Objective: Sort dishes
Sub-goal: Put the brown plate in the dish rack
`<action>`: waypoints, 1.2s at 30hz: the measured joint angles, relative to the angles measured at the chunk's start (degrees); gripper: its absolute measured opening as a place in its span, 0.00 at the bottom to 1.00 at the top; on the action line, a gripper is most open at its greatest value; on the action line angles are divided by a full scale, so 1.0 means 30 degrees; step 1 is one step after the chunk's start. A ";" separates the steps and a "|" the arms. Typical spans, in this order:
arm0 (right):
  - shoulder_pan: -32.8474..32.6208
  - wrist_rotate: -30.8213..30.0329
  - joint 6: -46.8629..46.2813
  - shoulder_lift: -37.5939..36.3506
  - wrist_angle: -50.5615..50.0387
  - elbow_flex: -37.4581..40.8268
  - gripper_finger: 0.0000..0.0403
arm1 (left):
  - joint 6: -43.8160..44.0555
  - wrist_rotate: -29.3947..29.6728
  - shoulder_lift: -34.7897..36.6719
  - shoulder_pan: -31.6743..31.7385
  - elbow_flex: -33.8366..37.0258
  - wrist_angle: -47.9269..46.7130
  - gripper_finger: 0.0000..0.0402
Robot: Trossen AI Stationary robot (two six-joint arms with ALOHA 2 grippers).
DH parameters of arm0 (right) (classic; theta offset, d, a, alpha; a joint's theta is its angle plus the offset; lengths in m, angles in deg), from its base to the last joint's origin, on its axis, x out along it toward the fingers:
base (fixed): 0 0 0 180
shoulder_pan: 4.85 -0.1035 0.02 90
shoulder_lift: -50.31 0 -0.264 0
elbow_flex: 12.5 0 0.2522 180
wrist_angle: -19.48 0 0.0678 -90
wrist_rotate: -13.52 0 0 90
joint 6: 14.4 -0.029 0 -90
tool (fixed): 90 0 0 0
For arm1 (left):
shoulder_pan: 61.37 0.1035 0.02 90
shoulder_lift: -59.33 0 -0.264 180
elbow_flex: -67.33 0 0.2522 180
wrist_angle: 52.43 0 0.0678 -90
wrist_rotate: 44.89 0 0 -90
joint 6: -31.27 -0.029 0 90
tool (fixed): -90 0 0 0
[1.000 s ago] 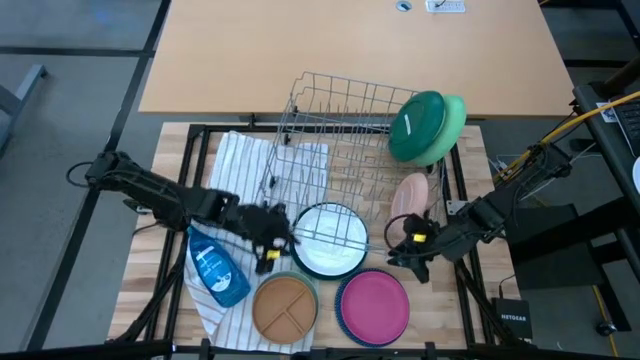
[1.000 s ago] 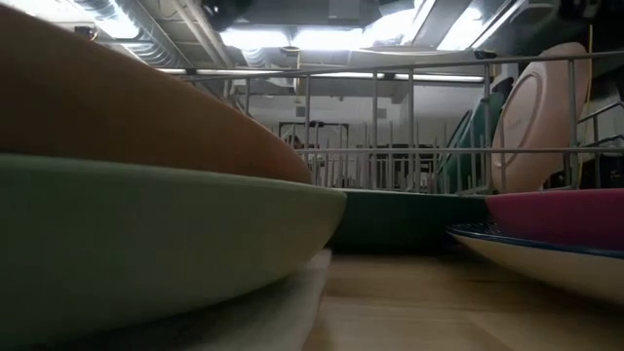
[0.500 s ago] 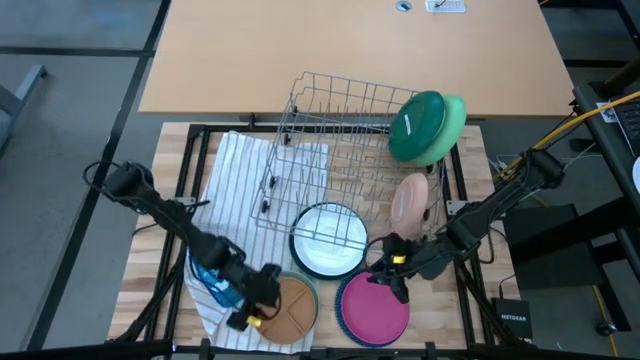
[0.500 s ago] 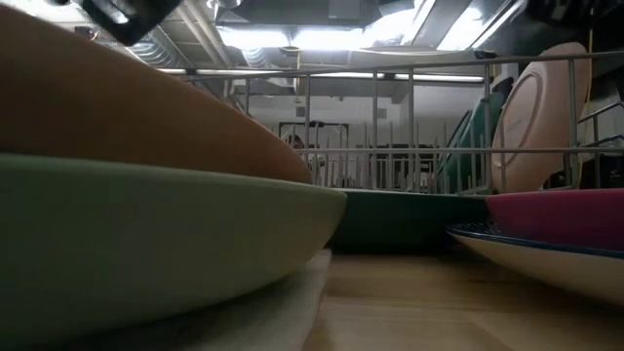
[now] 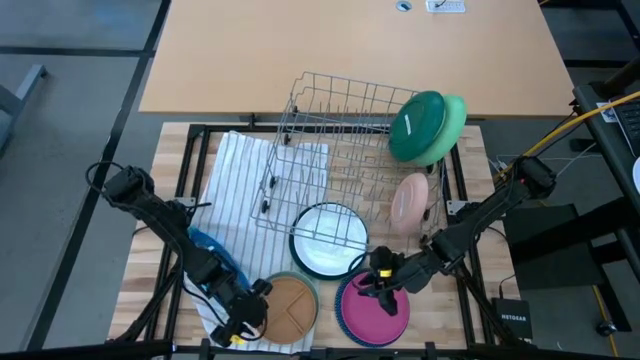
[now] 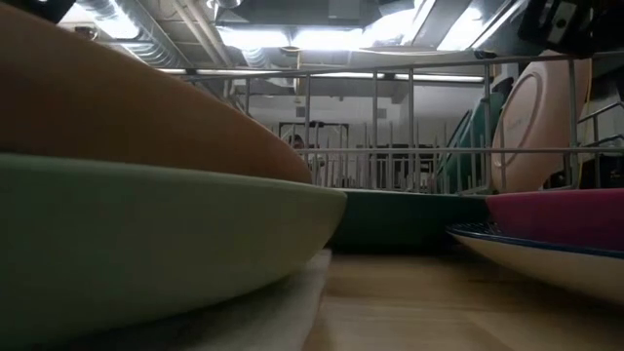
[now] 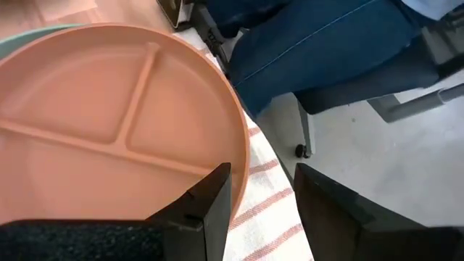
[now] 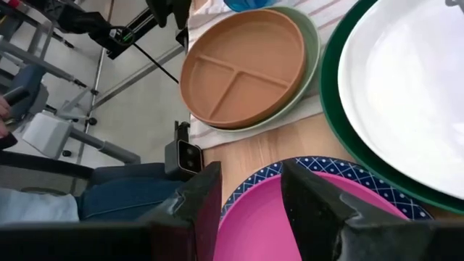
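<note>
**Both grippers stationed at the front dishes**

The left gripper (image 5: 243, 322), jaws parted, is held at the tan plate's (image 5: 285, 306) near rim (nothing grasped). The right gripper (image 5: 382, 290), likewise released, is poised over the magenta plate (image 5: 380, 315). Behind, a white plate (image 5: 328, 240) is seen by the wire rack (image 5: 340, 130), where green dishes (image 5: 425, 125) are stood.

My left arm covers most of the blue soap bottle (image 5: 208, 247). The sage plate (image 5: 312, 290) hides under the tan divided plate (image 5: 284, 306), only its rim showing; a patterned plate (image 8: 270, 174) likewise peeks from beneath the magenta plate (image 5: 375, 310). From counter level, both stacks are cut off at the edges.
</note>
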 joint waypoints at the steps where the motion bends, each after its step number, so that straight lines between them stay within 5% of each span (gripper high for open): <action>1: 0.0000 0.0005 0.0000 0.0034 -0.0005 0.0000 0.36 | 0.0000 0.0068 -0.0003 -0.0064 -0.0002 0.0000 0.35; 12: 0.0000 -0.0060 0.0000 0.0097 0.0067 0.0000 0.36 | 0.0549 -0.1033 -0.2208 -0.0598 -0.0007 0.0153 0.35; 36: 0.0000 -0.0097 0.0000 0.0097 0.0075 0.0000 0.36 | -0.1803 0.1205 -0.3011 -0.0453 -0.0189 -0.0482 0.35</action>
